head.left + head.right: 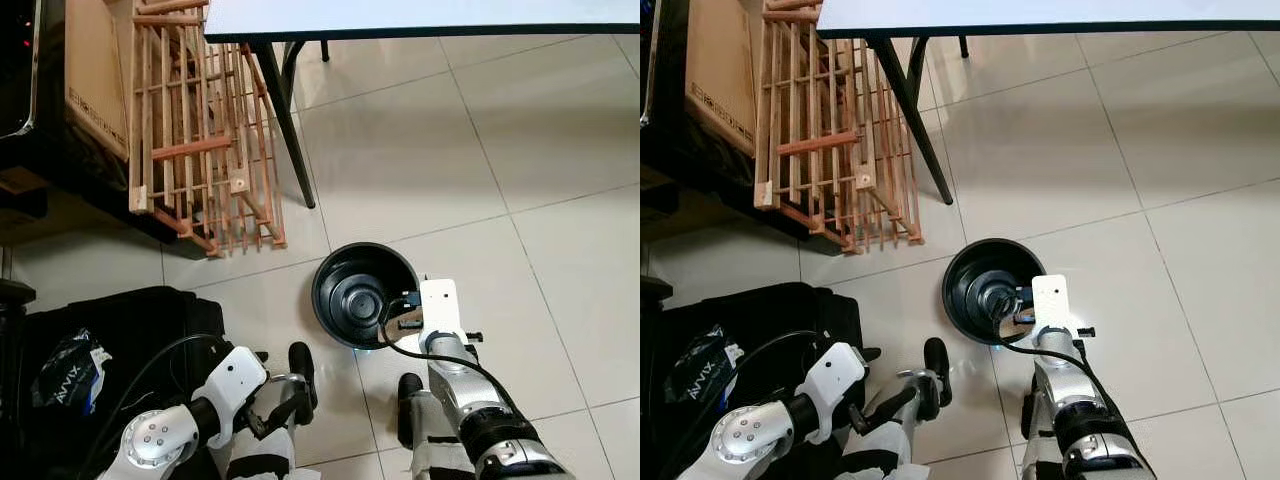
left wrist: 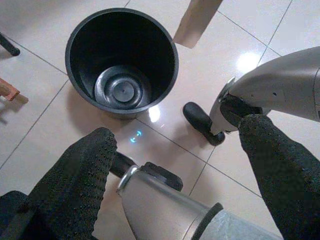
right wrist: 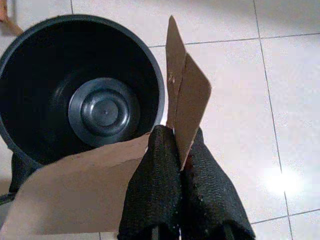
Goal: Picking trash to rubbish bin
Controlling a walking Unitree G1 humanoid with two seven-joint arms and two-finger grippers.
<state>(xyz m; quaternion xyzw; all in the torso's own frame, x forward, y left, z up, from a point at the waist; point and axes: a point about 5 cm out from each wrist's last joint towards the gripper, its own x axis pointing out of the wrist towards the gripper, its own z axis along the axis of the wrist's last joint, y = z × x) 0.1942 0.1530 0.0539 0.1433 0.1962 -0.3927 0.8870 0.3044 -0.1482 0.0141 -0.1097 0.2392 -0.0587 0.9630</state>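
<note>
Right now I am holding a piece of brown cardboard [image 3: 187, 107] between my right fingers [image 3: 155, 195], which are pressed tight together on its lower edge. The folded piece is standing up from that grip, and a larger flap of it is spreading toward the lower left of the right wrist frame. My right gripper [image 1: 400, 318] is hanging at the right rim of the black rubbish bin [image 1: 340, 275], which is sitting on the pale tiled floor [image 1: 520, 180] near the bottom centre of the left eye frame. The cardboard is just beside the rim, partly over it, and the bin's ribbed bottom is showing.

My left fingers [image 2: 80, 180] are spread wide apart with nothing between them; that gripper [image 1: 290, 385] is hovering low in the lower left of the frame, near the bin. A wooden slatted rack [image 1: 195, 140] is leaning in the upper left, beside a dark leg of the white surface [image 1: 400, 15]. A black bag [image 1: 120, 330] is lying at the lower left.
</note>
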